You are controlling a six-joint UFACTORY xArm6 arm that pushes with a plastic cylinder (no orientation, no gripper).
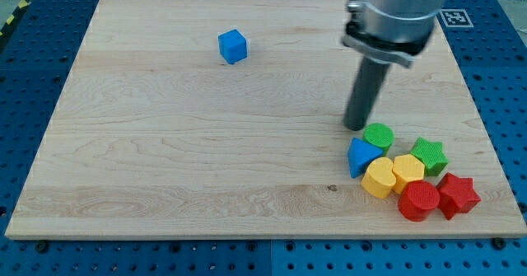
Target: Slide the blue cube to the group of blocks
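Observation:
A blue cube [233, 46] sits alone on the wooden board [165, 161] toward the view's top, left of centre. A group of blocks lies at the view's lower right: a green round block [379, 135], a blue triangular block [361, 156], a green star [429, 154], two yellow blocks [380, 178] [408, 170], a red round block [419, 200] and a red star [458, 195]. My tip [356, 126] stands on the board just above and left of the green round block, far to the right of the blue cube.
The board lies on a blue perforated table [33, 53]. A black-and-white marker tag [454, 17] sits off the board's top right corner. The arm's grey body [395, 12] comes in from the view's top right.

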